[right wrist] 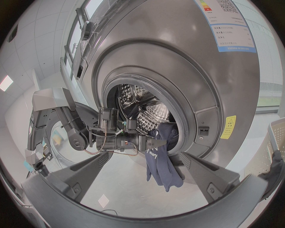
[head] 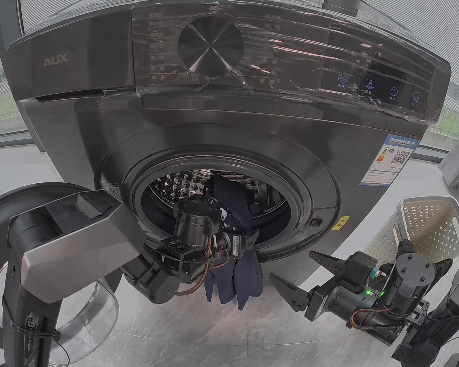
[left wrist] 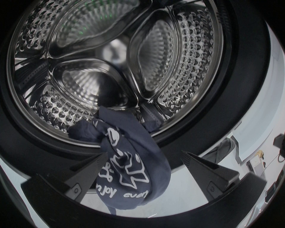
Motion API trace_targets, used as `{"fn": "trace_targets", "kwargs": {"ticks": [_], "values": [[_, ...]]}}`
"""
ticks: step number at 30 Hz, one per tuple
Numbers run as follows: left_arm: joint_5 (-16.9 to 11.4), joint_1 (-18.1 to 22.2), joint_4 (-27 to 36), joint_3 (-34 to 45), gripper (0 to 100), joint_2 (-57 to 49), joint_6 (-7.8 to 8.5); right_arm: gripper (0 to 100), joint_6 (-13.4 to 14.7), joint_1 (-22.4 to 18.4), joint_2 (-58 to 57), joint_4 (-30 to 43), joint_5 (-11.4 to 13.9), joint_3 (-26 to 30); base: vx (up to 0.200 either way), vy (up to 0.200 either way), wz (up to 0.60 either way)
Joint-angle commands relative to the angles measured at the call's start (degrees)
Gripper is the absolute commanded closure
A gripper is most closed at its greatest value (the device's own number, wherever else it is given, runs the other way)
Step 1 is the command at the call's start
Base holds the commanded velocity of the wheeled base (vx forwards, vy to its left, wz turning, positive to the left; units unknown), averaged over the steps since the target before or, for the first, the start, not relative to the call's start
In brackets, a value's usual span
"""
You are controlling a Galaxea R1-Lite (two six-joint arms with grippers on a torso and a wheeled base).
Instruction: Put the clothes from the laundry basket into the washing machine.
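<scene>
head view: a dark navy printed garment hangs over the door rim of the grey washing machine, long axis downward, at the left gripper; the right gripper, spread and empty, is farther. left wrist view: fingers apart, cloth between, steel drum ahead. right wrist view: white perforated laundry basket beside.

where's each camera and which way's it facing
Head view: on the head, looking down at the washing machine; both arms show, left hand at the drum, right hand near the laundry basket.
Left wrist view: on that wrist, facing into the drum; own fingers show.
Right wrist view: on that wrist, facing the door opening and left arm; own fingers show.
Shared: all show the dark blue garment on the drum rim.
</scene>
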Motion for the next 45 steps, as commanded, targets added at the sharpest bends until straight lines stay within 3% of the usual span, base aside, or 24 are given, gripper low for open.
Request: {"fn": "trace_targets", "kwargs": {"ticks": [1,9,10,22,28,33,34,39,45], "values": [[-0.45,-0.6,-0.38,0.35,0,3.06,0.43,0,0.0,-0.05,0.03,-0.04,-0.01,0.02,0.0,0.0,0.0],[-0.36,-0.16,-1.61,-1.41,0,6.57,1.22,0,-0.09,-0.23,0.03,-0.04,-0.01,-0.07,0.0,0.0,0.0],[-0.18,-0.25,-1.7,-1.67,100,6.84,1.22,0,-0.09,-0.23,0.03,-0.04,-0.01,-0.07,0.0,0.0,0.0],[1.93,2.74,-6.09,-9.06,100,6.22,1.04,0,-0.09,-0.32,-0.05,-0.04,-0.01,-0.33,0.0,0.0,0.0],[3.95,5.9,-8.55,-19.6,100,6.22,0.96,0,-0.09,-0.14,0.03,-0.04,-0.01,-0.51,0.0,0.0,0.0],[4.3,6.08,-8.55,-21.8,100,6.22,1.04,0,-0.09,-0.23,0.03,-0.04,-0.01,-0.33,0.0,0.0,0.0],[4.3,6.08,-8.55,-21.71,0,6.22,1.04,0,-0.09,-0.23,0.03,-0.04,-0.01,-0.33,0.0,0.0,0.0],[4.21,5.64,-8.46,-20.22,0,6.13,0.52,0,-0.09,-0.32,0.03,-0.04,-0.01,-0.25,0.0,0.0,0.0],[3.25,3.26,-6.09,-10.02,0,2.35,0.96,0,-0.09,-0.32,0.03,-0.04,-0.01,-0.16,0.0,0.0,0.0]]}}
